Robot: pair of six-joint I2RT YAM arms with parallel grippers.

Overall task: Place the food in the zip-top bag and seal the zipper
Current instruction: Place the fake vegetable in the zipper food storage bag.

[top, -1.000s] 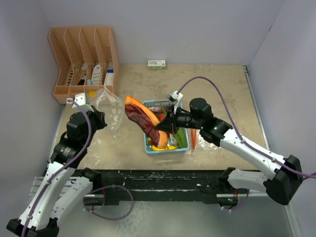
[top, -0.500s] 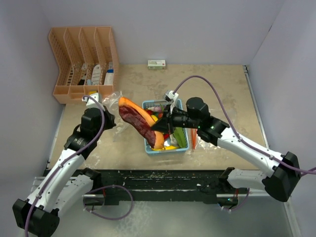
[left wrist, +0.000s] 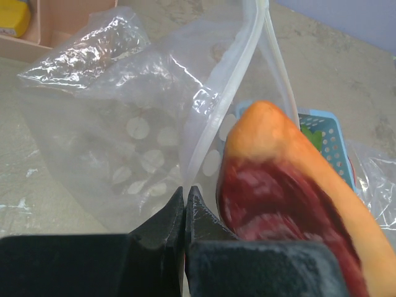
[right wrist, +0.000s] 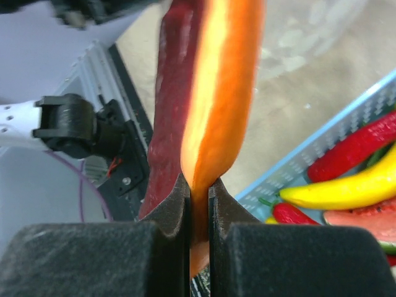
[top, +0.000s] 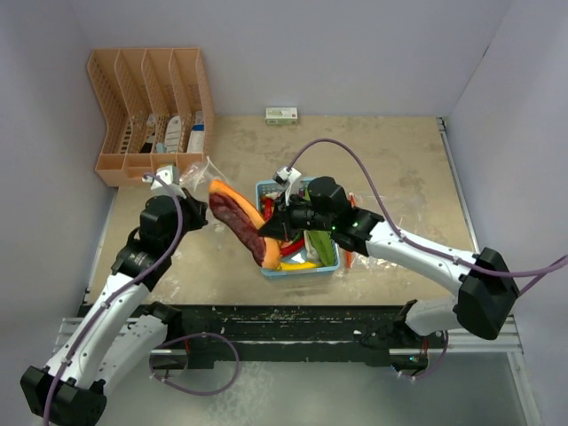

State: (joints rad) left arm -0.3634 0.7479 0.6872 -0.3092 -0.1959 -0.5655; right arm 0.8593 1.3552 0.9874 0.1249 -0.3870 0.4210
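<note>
My right gripper is shut on a long orange and dark-red food piece and holds it above the table, its far end at the mouth of the clear zip-top bag. My left gripper is shut on the bag's white zipper edge. The orange piece fills the right of the left wrist view. The light-blue basket holds a yellow banana, red chillies and green pieces.
An orange slotted file rack stands at the back left. A small white box lies by the back wall. An orange piece lies on clear plastic right of the basket. Walls close in on the left and right.
My right gripper has carried the orange and red piece left, up to the bag's mouth. My left gripper has brought the bag's edge right and slightly down to meet it.
</note>
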